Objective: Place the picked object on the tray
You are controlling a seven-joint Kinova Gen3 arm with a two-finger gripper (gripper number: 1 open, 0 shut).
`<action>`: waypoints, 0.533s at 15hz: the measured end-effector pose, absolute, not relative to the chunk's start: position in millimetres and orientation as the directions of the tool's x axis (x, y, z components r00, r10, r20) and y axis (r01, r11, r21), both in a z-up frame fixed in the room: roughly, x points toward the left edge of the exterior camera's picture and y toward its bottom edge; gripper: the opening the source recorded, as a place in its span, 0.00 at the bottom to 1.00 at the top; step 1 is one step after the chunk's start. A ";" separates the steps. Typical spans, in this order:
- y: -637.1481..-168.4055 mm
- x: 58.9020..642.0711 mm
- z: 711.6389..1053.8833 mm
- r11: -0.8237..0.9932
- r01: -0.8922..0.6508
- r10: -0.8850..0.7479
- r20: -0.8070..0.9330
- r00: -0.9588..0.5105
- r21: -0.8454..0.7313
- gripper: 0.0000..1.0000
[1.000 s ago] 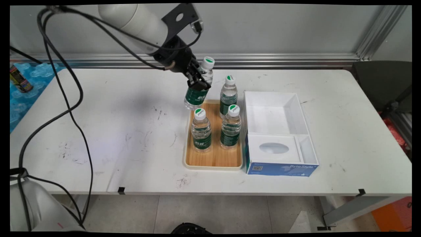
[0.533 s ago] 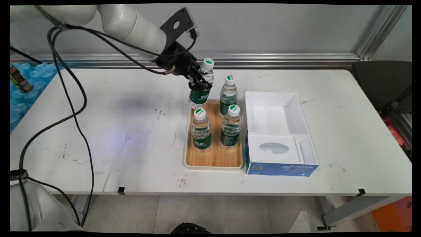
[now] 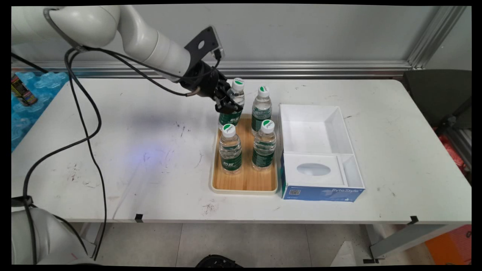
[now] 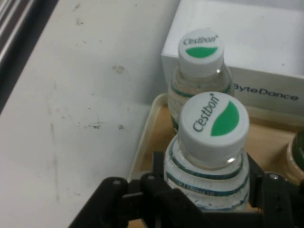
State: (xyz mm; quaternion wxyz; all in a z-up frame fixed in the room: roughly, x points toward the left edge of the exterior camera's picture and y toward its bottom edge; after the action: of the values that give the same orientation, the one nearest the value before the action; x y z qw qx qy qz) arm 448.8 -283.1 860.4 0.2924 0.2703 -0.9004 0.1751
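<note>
My black gripper (image 3: 227,105) is shut on a clear water bottle (image 3: 231,107) with a green label and a white, green-marked cap (image 4: 214,121). The held bottle (image 4: 207,178) stands almost upright over the far left corner of the wooden tray (image 3: 244,180); I cannot tell whether its base touches the tray. Three more bottles stand on the tray: one beside it at the far right (image 3: 261,108), seen in the hand view just beyond the held one (image 4: 200,71), and two in front (image 3: 230,149) (image 3: 264,145).
A white open box (image 3: 314,130) with a blue front stands right of the tray, touching it; in the hand view the box (image 4: 247,57) lies behind the bottles. A can (image 3: 22,90) rests on blue packing at the far left. Black cables (image 3: 86,124) hang over the table's left part.
The gripper has carried the bottle down and slightly right, from above the tray's far left edge to low over its far left corner. The bottle has straightened from a tilt.
</note>
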 end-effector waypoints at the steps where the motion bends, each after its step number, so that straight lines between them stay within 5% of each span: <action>1: -284.3 449.8 857.2 0.800 -0.579 -0.376 0.621 -0.688 -0.158 0.00; 8: -296.9 454.1 837.2 0.837 -0.523 -0.323 0.625 -0.710 -0.162 0.00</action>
State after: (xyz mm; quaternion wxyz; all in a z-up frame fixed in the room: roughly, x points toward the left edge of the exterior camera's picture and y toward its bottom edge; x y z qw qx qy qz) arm 454.1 -296.9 837.2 0.3011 0.2327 -0.9097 0.1661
